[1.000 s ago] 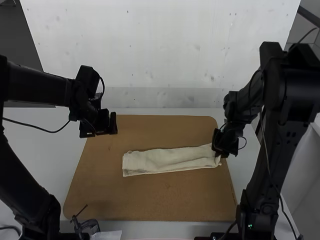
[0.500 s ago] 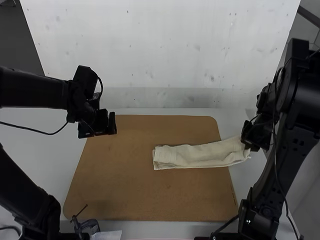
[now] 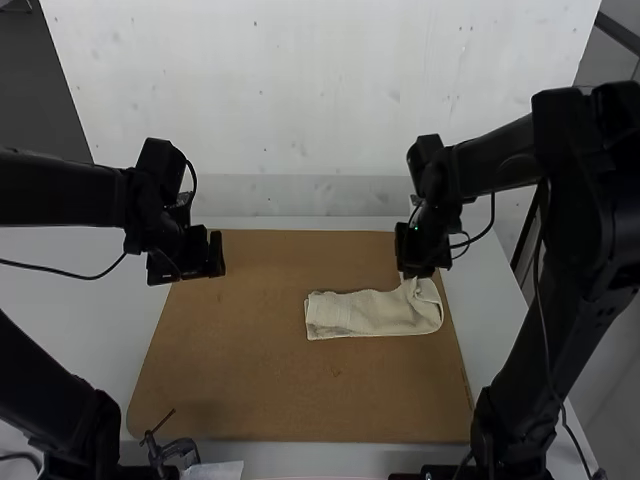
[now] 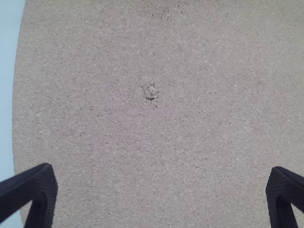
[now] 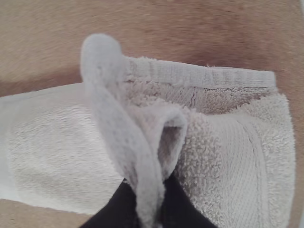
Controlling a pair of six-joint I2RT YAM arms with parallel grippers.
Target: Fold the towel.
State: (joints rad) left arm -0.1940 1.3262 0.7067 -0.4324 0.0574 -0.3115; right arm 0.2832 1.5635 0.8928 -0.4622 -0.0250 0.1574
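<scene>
Grey clamp [image 3: 178,452] noted at the near side of the brown board [image 3: 250,390], with a sheet of white paper [image 3: 222,469] just beside it, to the right. Board lies flat on the pale counter [image 3: 105,300]; one small chipped mark [image 4: 150,92] is observed on its surface in the left wrist view. Towel [image 3: 360,315], cream, lies on the board right of centre as a narrow strip running crosswise. Its left part is flat; its right end, near the board's right edge, is turned back over the strip and raised toward the far side. Right gripper [image 3: 416,268] is at that raised part: jaws clamped on a bunched ridge of towel, which stands up between them in the right wrist view. Left gripper [image 3: 213,258] is above the board's far left portion, well apart from the towel, jaws wide apart
</scene>
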